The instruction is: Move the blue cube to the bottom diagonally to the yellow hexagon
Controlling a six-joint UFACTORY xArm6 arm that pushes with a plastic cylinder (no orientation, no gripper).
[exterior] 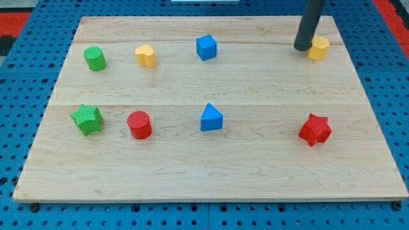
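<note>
The blue cube (206, 47) sits at the view's top, near the middle of the wooden board (211, 172). The yellow hexagon (319, 48) sits at the view's top right. My tip (301, 48) rests on the board just left of the yellow hexagon, touching or almost touching it, and far to the right of the blue cube. The rod partly hides the hexagon's left side.
A yellow heart (146, 55) and a green cylinder (94, 59) lie at the top left. A green star (87, 119), a red cylinder (138, 124), a blue triangle (211, 118) and a red star (315, 130) lie in the lower row.
</note>
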